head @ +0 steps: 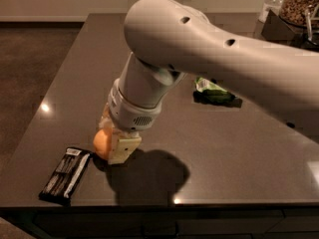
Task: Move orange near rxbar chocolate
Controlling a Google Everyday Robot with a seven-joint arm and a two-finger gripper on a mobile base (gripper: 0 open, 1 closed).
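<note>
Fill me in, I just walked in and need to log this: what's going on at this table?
A pale robot arm's tool is down at the small round orange fruit, low over the dark table's front left part. The orange is just right of the flat black-wrapped snack bar, close but apart. A green bag lies farther back, untouched.
</note>
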